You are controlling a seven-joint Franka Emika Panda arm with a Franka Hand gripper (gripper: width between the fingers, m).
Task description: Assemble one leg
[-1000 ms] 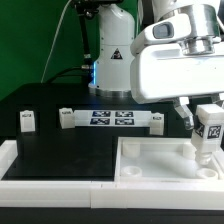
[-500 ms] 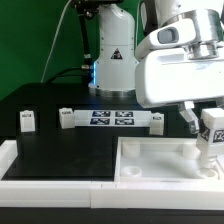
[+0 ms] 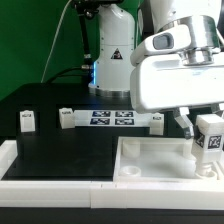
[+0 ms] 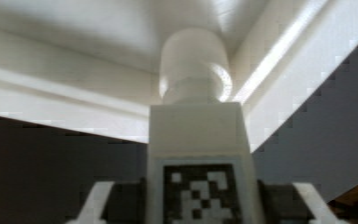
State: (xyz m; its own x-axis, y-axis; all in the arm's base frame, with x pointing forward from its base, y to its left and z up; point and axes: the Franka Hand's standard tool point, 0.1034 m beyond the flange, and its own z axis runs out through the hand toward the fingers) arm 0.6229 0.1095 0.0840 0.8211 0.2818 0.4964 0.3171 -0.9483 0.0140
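Note:
My gripper (image 3: 207,128) is shut on a leg (image 3: 209,141), a stubby white block with a black-and-white marker. It holds the leg upright over the near corner of the white square panel (image 3: 150,168), at the exterior view's right. The leg's lower end is down inside the panel's rim; whether it touches is hidden. In the wrist view the leg (image 4: 201,140) runs out from my gripper (image 4: 201,208), its rounded end pointing into the panel's corner (image 4: 265,25), and the fingers (image 4: 99,202) flank it.
Three more legs stand on the black table: one at the exterior view's left (image 3: 27,121) and one at each end (image 3: 66,117) (image 3: 157,121) of the marker board (image 3: 112,119). A white ledge (image 3: 50,168) lies in front, and the robot base (image 3: 112,55) stands behind.
The gripper has sunk a little with the leg, bringing it lower into the panel's corner. The leg shifted briefly to the right half a second ago and is now back.

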